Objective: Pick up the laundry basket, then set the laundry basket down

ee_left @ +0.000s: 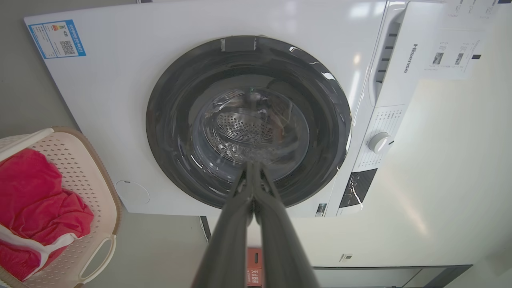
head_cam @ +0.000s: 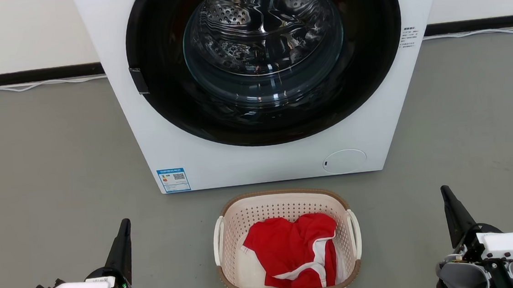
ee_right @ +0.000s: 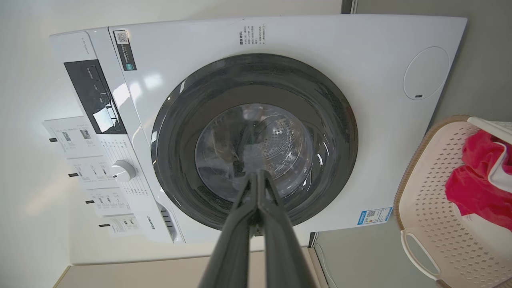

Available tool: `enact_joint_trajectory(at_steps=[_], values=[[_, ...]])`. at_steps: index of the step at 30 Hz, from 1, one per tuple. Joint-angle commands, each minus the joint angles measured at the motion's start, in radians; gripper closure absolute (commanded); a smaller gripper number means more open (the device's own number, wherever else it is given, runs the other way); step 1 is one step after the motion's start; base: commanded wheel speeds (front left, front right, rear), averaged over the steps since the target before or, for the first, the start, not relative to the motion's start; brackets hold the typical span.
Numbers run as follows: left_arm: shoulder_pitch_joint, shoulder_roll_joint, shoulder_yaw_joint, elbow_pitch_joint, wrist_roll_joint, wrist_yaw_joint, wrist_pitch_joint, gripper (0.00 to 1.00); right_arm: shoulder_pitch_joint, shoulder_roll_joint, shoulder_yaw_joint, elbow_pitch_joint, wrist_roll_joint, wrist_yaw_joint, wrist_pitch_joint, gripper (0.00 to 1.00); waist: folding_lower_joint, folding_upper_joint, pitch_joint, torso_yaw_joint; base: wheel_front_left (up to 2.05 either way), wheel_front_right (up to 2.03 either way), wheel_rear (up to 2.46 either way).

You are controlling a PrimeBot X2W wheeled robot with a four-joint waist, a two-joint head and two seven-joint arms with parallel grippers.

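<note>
Grey floor, white washer behind: laundry basket with red garment, standing just before the washer, between left gripper and right gripper, both pressed closed on nothing, well apart from it; advised: part fingers, take both side handles evenly, lift level.

We see the laundry basket cream-white, dotted all over with small perforations, its rim brown and woven-looking, its handles white. The garment is red with white trim. The washing machine is white, with a black door ring, a silvery perforated drum and a blue label. The floor is grey, the skirting black. Our left hand and right hand have dark fingers.
</note>
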State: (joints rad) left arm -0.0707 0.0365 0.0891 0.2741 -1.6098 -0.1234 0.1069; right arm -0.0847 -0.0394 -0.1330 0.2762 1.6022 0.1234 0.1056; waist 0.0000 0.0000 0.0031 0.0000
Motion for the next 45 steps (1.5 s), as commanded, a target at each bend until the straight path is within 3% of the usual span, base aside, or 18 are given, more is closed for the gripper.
enact_joint_trajectory(at_steps=[1, 40, 41, 45], values=[[-0.037, 0.014, 0.024, -0.029, 0.001, -0.007, 0.006, 1.00, -0.023, -0.011, 0.020, -0.031, 0.007, 0.007, 0.007, 1.00, 0.0000, 0.0000, 0.000, 0.000, 0.00, 0.00, 0.00], [-0.037, 0.014, 0.024, -0.029, 0.001, -0.007, 0.006, 1.00, -0.023, -0.011, 0.020, -0.031, 0.007, 0.007, 0.007, 1.00, 0.0000, 0.0000, 0.000, 0.000, 0.00, 0.00, 0.00], [0.000, 0.000, 0.000, 0.000, 0.000, 0.000, 0.000, 0.00, 0.000, 0.000, 0.000, 0.000, 0.000, 0.000, 0.000, 0.00, 0.0000, 0.0000, 0.000, 0.000, 0.00, 0.00, 0.00], [0.008, -0.004, -0.003, 0.021, 0.000, 0.000, -0.006, 0.00, 0.008, 0.004, 0.004, 0.018, -0.001, 0.000, -0.004, 0.00, 0.0000, 0.0000, 0.001, 0.000, 0.00, 0.00, 0.00]])
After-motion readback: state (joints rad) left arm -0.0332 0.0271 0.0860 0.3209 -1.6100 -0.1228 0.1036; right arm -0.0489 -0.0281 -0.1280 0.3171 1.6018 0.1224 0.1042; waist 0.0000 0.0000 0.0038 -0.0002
